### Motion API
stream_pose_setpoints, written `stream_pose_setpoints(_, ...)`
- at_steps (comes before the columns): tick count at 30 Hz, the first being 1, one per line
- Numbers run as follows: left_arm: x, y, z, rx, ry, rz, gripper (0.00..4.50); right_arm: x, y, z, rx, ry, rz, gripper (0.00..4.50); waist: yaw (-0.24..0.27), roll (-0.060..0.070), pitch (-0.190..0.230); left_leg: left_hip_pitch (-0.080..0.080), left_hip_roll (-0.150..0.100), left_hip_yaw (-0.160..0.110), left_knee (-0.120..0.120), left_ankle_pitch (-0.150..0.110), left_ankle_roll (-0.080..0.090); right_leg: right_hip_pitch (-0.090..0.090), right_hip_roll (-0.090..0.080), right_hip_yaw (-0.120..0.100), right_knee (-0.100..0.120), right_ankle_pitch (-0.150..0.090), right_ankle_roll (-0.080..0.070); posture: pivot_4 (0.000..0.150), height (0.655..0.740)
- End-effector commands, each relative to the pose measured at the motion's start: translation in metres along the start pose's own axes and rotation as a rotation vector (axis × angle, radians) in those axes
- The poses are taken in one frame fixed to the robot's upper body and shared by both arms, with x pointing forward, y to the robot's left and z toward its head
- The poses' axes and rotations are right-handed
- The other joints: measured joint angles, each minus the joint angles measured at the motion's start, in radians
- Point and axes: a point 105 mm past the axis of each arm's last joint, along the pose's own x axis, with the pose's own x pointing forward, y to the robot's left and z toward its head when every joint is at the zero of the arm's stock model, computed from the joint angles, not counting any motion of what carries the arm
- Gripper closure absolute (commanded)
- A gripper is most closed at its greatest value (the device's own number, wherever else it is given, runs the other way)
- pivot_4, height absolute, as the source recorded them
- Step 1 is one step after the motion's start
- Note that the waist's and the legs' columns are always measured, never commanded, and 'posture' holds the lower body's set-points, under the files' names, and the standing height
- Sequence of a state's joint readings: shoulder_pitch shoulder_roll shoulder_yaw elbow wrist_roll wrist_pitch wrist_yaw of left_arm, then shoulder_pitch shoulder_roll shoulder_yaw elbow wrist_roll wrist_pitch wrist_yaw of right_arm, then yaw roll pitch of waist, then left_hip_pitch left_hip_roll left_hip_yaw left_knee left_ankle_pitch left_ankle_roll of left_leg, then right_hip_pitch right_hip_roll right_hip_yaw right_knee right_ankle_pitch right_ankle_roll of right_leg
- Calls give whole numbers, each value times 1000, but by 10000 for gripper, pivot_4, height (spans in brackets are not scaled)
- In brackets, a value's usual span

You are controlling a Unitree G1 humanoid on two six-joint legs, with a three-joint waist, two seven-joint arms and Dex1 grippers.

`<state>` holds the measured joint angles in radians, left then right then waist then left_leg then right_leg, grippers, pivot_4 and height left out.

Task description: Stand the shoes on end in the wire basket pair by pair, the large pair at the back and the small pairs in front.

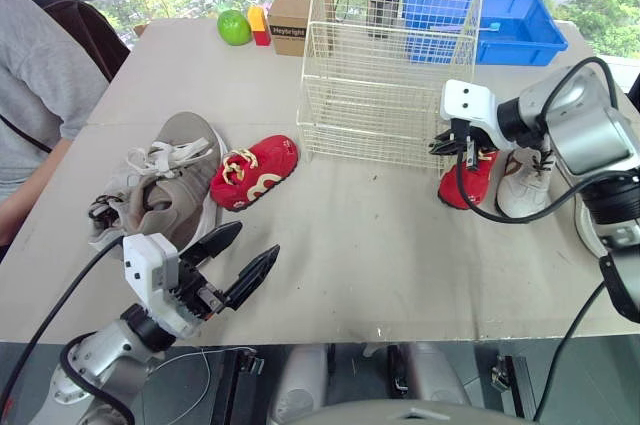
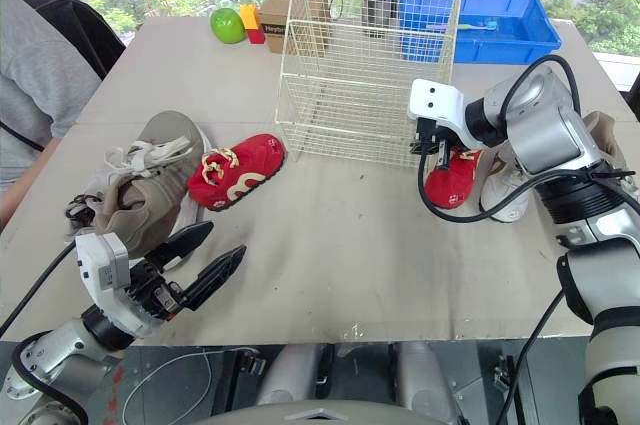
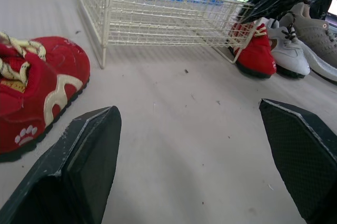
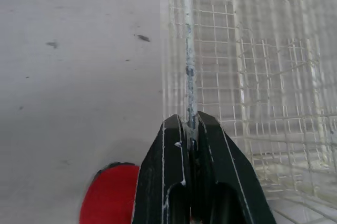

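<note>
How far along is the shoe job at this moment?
Done: nothing, the wire basket holds no shoes. In hand: the right gripper is shut on a basket wire; the left gripper hangs open. Left: every pair, since the red shoes, white shoe and grey shoes are on the table.
</note>
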<state>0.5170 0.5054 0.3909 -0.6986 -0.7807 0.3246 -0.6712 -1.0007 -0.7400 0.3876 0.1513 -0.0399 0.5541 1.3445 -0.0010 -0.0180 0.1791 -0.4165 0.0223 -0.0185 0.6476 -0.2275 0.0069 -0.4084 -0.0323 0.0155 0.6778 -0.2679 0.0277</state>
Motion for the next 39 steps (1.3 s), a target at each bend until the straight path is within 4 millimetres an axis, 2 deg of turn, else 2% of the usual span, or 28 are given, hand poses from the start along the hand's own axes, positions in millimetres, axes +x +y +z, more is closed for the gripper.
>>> stream_pose_setpoints(1,-1,-5,12,39,-40,-12,0,-1,13,14,-33,-48,63,44596,-6,0,0,0,0,0,0,0,0,0,0,0,0,0,0,1500,7400)
stream_pose_setpoints(4,-3,-6,15,45,-58,-19,0,1,21,21,-28,-65,79,44596,-12,0,0,0,0,0,0,0,0,0,0,0,0,0,0,1500,7400)
stream_pose_setpoints(7,-7,-9,15,43,-64,-33,0,1,36,27,-35,-86,122,44596,-15,0,0,0,1,0,0,0,0,0,0,0,0,0,0,1500,7400)
stream_pose_setpoints(13,-9,-10,14,44,-61,-34,0,-4,49,30,-31,-97,148,44596,-14,0,0,0,1,0,0,0,0,0,1,0,0,0,0,1500,7400)
stream_pose_setpoints(20,-9,-11,14,45,-61,-36,0,-8,56,30,-14,-101,162,44596,-14,0,0,1,1,1,0,0,0,0,1,1,0,0,0,1500,7400)
stream_pose_setpoints(28,-10,-9,15,52,-59,-26,0,-4,52,31,-3,-167,123,44596,-15,0,0,1,1,2,1,0,0,0,2,1,1,0,0,1500,7400)
stream_pose_setpoints(31,-10,-10,15,50,-59,-27,0,-5,48,36,40,-235,115,35916,-16,0,0,1,1,2,1,0,0,0,2,2,1,0,0,1500,7400)
stream_pose_setpoints(33,-10,-9,15,50,-60,-25,0,-8,46,40,44,-282,100,25547,-15,0,0,1,1,3,1,0,0,0,3,3,1,0,0,1500,7400)
stream_pose_setpoints(36,-12,-4,16,47,-71,-1,0,-27,52,63,18,-463,99,12311,-12,0,0,1,1,3,1,0,0,0,3,3,1,0,0,1500,7400)
stream_pose_setpoints(37,-13,-3,18,43,-81,16,0,-34,55,69,12,-528,92,5844,-11,0,0,1,1,3,1,0,0,0,3,3,1,0,0,1500,7400)
stream_pose_setpoints(38,-14,-1,19,38,-94,38,0,-41,57,75,-6,-590,73,1692,-10,0,0,0,1,2,1,0,0,0,3,2,0,0,0,1500,7400)
stream_pose_setpoints(39,-16,2,22,37,-111,72,0,-48,61,81,-10,-673,71,735,-11,0,0,0,2,2,1,0,0,0,2,2,0,0,0,1500,7400)
